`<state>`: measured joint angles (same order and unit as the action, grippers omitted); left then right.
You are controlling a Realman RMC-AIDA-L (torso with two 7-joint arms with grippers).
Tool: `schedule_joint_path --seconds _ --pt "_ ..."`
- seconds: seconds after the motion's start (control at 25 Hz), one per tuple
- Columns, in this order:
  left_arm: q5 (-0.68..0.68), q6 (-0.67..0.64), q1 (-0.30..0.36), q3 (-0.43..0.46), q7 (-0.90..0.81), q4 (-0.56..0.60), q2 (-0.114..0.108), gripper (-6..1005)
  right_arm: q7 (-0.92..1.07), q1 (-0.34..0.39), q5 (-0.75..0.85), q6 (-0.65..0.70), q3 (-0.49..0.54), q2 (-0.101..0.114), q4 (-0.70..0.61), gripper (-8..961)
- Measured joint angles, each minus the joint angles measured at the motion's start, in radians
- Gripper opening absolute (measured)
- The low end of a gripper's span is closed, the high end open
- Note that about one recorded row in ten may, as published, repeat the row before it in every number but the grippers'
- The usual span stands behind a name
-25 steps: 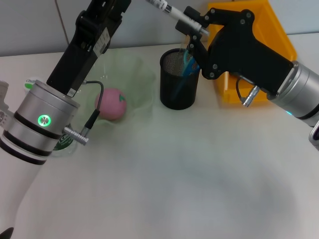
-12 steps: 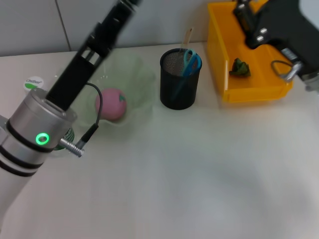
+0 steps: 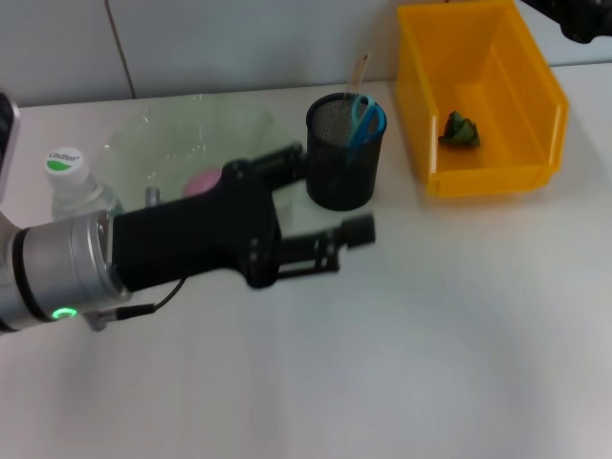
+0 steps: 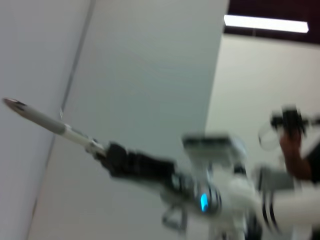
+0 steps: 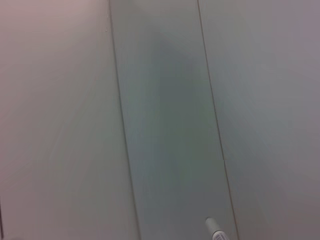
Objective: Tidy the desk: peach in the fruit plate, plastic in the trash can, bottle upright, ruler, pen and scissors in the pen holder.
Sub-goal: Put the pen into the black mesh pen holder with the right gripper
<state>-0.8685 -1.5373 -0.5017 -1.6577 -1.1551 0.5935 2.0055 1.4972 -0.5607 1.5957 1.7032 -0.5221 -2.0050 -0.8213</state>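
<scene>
Currently the pen holder (image 3: 345, 163), a black mesh cup, stands upright on the white worktop (image 3: 411, 335) between the fruit plate (image 3: 191, 143) and the yellow trash can (image 3: 483, 100). Blue-handled scissors (image 3: 367, 118) and a pale ruler (image 3: 358, 73) stand in it, projecting above the rim. The pen (image 4: 47, 121) is not in the holder: the left wrist view shows it held off the worktop, clamped at one end in the right claw (image 4: 111, 152), with its tip pointing away from the arm toward a wall. A small part of the pen (image 5: 214, 229) also appears at the edge of the right wrist view.

The peach (image 3: 200, 183) lies in the translucent green fruit plate, partly hidden behind the left arm. The bottle (image 3: 75, 186) stands upright near the plate on the robot's left side, its green-marked cap on top. A crumpled green piece of plastic (image 3: 460, 129) rests inside the trash can near its left wall.

The left claw (image 3: 325, 212) extends across the worktop, just beside the pen holder on the near side. Its fingers are spread apart and hold nothing. In the head view only a dark fragment of the right arm shows, at the upper corner beyond the trash can.
</scene>
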Motion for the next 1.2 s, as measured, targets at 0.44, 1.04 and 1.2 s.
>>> schedule_joint_path --seconds 0.44,1.04,1.2 --pt "-0.545 0.011 0.008 0.297 -0.168 0.125 0.004 802 0.682 -0.179 0.555 0.046 -0.112 0.082 -0.437 132" --pt "-0.656 -0.18 0.045 0.539 -0.218 0.172 0.008 804 0.866 -0.585 1.089 0.05 -0.29 0.095 -0.263 131" --pt "-0.654 -0.182 0.049 0.54 -0.22 0.172 0.008 804 0.879 -0.606 1.101 0.015 -0.328 0.094 -0.203 132"
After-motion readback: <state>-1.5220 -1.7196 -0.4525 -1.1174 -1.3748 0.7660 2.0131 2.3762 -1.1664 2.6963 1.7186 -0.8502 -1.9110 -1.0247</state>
